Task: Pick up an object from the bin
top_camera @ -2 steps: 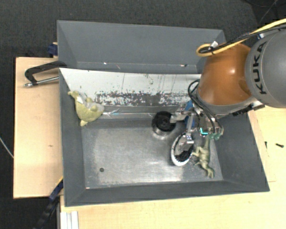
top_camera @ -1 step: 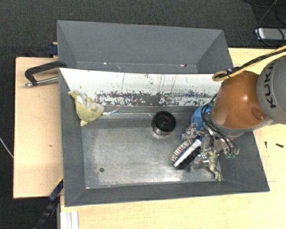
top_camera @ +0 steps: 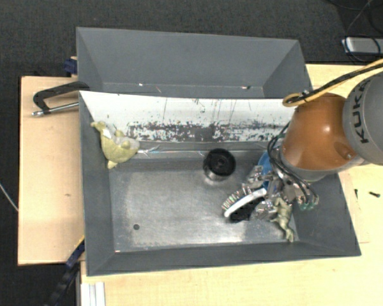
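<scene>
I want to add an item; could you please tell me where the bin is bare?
Bare: the floor, left and middle, between the yellowish toy, the black round cap and the front wall. Crowded: the lower right, where the gripper sits over a heap.

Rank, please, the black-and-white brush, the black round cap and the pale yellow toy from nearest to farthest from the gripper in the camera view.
1. Black-and-white brush, right beside the gripper, front right of the bin.
2. Black round cap, mid-bin near the back wall.
3. Pale yellow toy, back left corner.
</scene>
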Motion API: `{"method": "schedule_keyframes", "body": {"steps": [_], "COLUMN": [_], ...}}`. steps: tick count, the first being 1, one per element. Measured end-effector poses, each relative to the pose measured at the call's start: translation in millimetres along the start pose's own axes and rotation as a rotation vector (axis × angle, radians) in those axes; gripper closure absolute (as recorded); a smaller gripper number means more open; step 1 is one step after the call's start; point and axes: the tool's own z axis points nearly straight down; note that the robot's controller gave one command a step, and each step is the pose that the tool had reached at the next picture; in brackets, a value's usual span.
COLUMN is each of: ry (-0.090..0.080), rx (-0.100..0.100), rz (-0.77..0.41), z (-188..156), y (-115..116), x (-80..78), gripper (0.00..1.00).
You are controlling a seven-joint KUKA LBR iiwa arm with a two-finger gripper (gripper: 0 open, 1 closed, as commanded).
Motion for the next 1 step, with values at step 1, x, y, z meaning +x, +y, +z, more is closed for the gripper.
{"method": "schedule_keyframes", "body": {"steps": [1], "ry": [-0.011], "rx": [0.004], "rz": [-0.004], "z": [-132.5], "y": [-2.2], "x": [-21.3], "gripper": [1.00]}}
